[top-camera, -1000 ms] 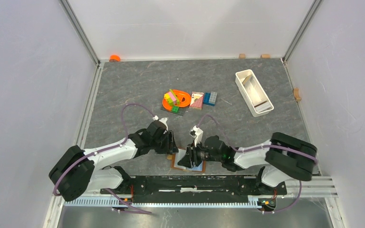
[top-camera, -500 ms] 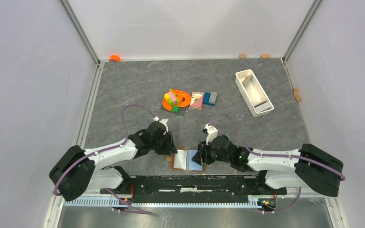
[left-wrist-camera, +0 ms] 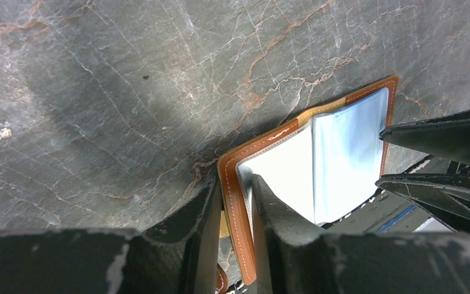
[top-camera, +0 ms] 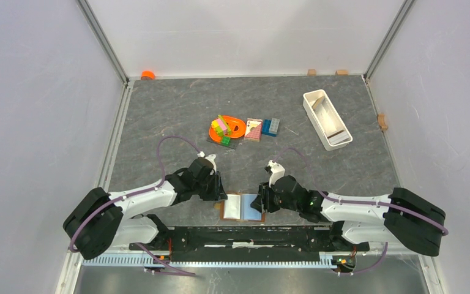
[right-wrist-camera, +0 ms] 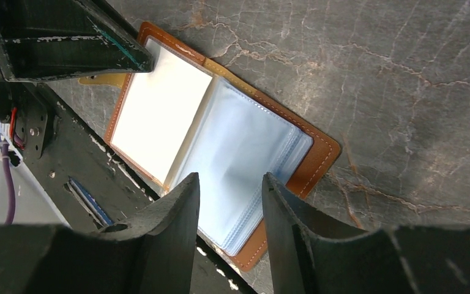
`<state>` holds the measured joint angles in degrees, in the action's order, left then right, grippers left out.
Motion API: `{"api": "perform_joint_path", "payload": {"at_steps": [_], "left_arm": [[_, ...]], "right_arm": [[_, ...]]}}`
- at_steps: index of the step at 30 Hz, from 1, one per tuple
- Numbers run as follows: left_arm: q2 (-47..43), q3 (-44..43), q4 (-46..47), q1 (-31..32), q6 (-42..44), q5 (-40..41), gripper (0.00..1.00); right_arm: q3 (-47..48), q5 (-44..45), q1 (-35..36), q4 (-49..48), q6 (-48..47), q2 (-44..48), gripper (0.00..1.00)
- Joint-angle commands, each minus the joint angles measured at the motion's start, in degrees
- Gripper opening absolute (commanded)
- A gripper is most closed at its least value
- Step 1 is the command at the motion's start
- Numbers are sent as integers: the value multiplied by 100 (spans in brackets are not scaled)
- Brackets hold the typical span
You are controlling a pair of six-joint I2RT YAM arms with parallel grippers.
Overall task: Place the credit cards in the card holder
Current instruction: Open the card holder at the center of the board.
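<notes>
One card holder (top-camera: 240, 206), one white tray (top-camera: 314, 119)

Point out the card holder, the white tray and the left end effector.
card holder (top-camera: 240, 207), top view, open inside pages.
white tray (top-camera: 328, 119), top view, bare inside floor.
left end effector (left-wrist-camera: 235, 184), left wrist view, midway between fingertips.

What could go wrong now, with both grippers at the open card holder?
1. The left gripper pinches only the thin cover edge of the card holder; the edge could slip out, or the whole holder could lift.
2. The right gripper stands open over the clear sleeves; closing may catch several sleeves and crumple them.
3. The holder lies right beside the black rail at the near edge; a pull might drag it onto the rail.
</notes>
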<state>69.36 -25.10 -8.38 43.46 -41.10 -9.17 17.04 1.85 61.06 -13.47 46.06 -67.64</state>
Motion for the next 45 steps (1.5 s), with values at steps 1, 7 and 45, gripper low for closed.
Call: {"api": "perform_joint_path", "payload": {"at_steps": [1,7,45], "left_arm": [[-99,54,153,4,27,-6,30],[-110,76,144,4,5,-6,28],[-1628,-152,-1070,24,-335,1284,58]], "right_arm": [[-73,164,-8,171,119,67,47],[-204,113,-6,41,210,86,47],[419,-1027,406,-2549,65,-1886,65]]}}
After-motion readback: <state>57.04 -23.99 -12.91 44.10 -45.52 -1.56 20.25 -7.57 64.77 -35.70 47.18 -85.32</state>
